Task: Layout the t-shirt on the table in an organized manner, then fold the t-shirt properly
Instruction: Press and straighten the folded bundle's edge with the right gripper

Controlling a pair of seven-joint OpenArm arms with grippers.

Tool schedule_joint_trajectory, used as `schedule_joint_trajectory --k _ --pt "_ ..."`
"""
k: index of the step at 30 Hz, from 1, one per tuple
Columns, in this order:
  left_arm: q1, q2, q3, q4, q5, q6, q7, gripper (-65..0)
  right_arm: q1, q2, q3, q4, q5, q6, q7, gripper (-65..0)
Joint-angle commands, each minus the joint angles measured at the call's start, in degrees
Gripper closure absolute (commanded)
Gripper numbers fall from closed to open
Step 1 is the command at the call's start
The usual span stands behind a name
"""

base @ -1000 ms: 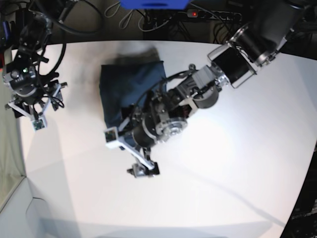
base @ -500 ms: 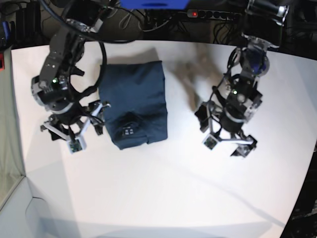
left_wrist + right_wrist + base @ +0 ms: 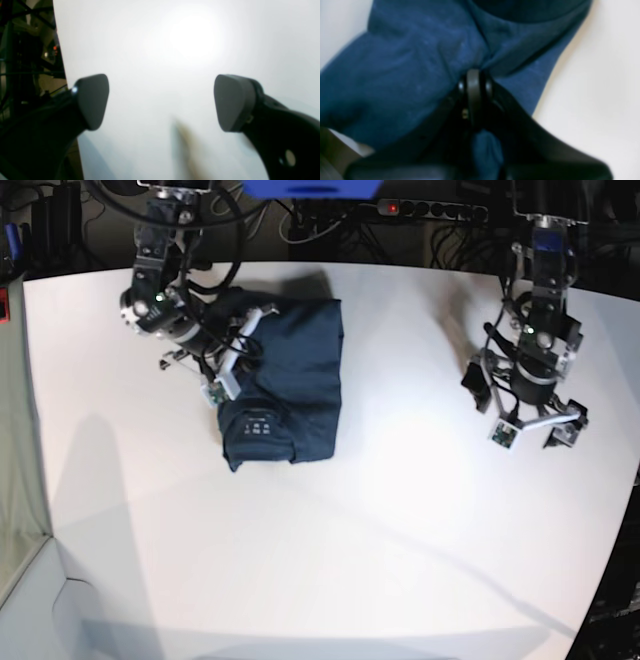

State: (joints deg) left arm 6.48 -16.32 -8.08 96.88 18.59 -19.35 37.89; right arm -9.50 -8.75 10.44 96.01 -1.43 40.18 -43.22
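Note:
The dark navy t-shirt (image 3: 295, 385) lies folded into a rough rectangle on the white table (image 3: 330, 560), back left of centre, its white collar label (image 3: 259, 428) facing up near the front end. My right gripper (image 3: 243, 345) sits at the shirt's upper left edge. In the right wrist view that gripper (image 3: 473, 75) is shut on a pinched ridge of the t-shirt (image 3: 407, 62). My left gripper (image 3: 535, 430) hovers over bare table at the right, far from the shirt. The left wrist view shows the gripper (image 3: 162, 102) open, with only white table (image 3: 175, 45) between its fingers.
A power strip with a red light (image 3: 392, 208), cables and a blue object (image 3: 310, 188) lie beyond the table's back edge. In the left wrist view the table edge (image 3: 62, 75) runs close by on the left, with dark clutter past it.
My right arm has moved back onto the shirt's left edge and its gripper has shut on the cloth, bunching it. My left arm has drawn away to the right, still open.

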Motion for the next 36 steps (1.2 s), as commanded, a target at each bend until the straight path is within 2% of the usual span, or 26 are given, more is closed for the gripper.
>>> schedule_joint_trajectory --k 1,4,7,11,14,18,26,34,36 --pt "-0.5 -0.6 -0.8 1.4 0.2 0.6 -1.1 -65.0 -0.2 0.0 -0.2 0.3 0.0 -0.2 1.0 0.0" --pt "0.2 -0.6 -1.3 1.4 0.2 0.6 -1.1 -65.0 -1.0 2.3 -0.1 -2.9 0.2 -0.2 5.1 0.0" --pt "0.5 -0.3 -1.2 1.4 0.2 0.6 -1.1 -65.0 -0.7 3.5 0.0 -2.8 0.2 -0.2 7.0 0.0" --pt "0.7 -0.3 -1.4 1.4 0.2 0.6 -1.1 -65.0 0.2 4.0 0.0 6.7 0.2 -0.2 6.6 0.0" --pt "1.6 -0.3 -1.5 1.4 0.2 0.6 -1.1 -65.0 0.2 3.5 -0.4 14.9 0.2 -0.2 3.4 0.0" --pt "2.4 -0.4 -1.6 1.4 0.2 0.6 -1.1 -65.0 -0.7 2.0 -0.5 18.6 0.2 -0.2 -2.8 0.0" --pt "4.0 -0.5 -1.6 1.4 0.2 0.6 -1.1 -65.0 -6.8 1.9 -0.5 14.8 0.3 -0.2 -2.5 0.0" --pt "4.1 -0.4 -1.6 1.4 0.2 0.6 -1.1 -65.0 -8.7 1.9 -0.5 2.8 0.3 -0.2 5.8 0.0" --pt "4.1 -0.3 -1.6 1.4 0.2 0.6 -1.1 -65.0 -8.7 1.9 -0.5 2.7 0.3 -0.2 6.2 0.0"
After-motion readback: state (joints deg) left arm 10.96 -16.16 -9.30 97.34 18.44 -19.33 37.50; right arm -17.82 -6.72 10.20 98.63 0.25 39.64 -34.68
